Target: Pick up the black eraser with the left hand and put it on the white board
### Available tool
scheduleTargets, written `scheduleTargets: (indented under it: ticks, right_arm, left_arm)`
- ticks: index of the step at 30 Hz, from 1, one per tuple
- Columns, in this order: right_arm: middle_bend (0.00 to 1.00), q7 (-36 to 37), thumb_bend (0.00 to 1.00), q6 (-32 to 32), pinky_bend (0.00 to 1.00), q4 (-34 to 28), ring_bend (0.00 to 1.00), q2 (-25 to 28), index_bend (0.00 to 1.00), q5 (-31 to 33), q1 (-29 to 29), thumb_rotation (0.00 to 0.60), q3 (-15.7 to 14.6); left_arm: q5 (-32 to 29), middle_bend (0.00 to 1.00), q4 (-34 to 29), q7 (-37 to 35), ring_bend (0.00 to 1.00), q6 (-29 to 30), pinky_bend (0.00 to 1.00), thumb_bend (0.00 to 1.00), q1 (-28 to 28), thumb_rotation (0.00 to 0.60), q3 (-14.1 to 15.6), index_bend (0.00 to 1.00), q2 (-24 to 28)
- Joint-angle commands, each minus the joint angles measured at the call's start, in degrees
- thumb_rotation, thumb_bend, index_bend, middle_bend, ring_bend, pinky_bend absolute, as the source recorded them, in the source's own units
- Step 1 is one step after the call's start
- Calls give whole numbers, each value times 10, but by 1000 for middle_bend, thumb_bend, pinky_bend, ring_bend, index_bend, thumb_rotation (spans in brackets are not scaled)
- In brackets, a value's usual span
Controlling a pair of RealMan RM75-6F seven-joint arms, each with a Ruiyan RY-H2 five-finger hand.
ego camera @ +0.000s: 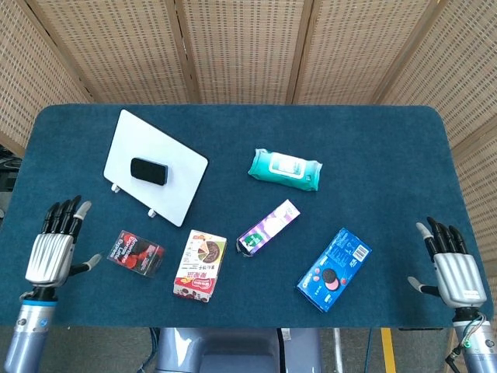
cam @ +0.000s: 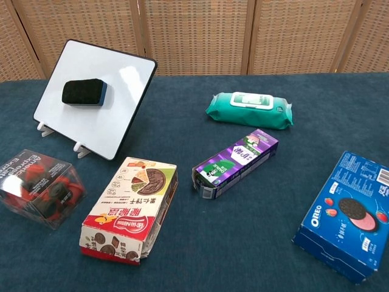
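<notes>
The black eraser (ego camera: pixel 148 171) (cam: pixel 84 92) lies on the white board (ego camera: pixel 177 183) (cam: pixel 103 128), which stands tilted on small feet at the table's left. My left hand (ego camera: pixel 53 250) hovers near the front left table edge, well away from the board, fingers spread and holding nothing. At the front right corner my right hand (ego camera: pixel 451 266) is likewise open and empty. The chest view shows neither hand.
On the blue table are a clear box of red and black coffee capsules, a biscuit box (ego camera: pixel 201 266), a purple carton (ego camera: pixel 268 226), a green wipes pack (ego camera: pixel 284 169) and a blue Oreo box (ego camera: pixel 334 269). Wicker screens stand behind.
</notes>
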Motion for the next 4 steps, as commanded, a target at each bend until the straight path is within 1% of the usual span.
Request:
scheduleTargets:
  ticks: [1,4]
  right_arm:
    - [0,-1,28,1,0,3,0,-3,25,-2,0,600,0]
    - [0,-2,28,2,0,6,0,-6,25,-5,0,600,-1]
  left_arm:
    - [4,0,8,5,0,-4,0,48,13,600,5,0,9]
    - [5,0,6,0,0,-6,0,49,17,600,1,0,11]
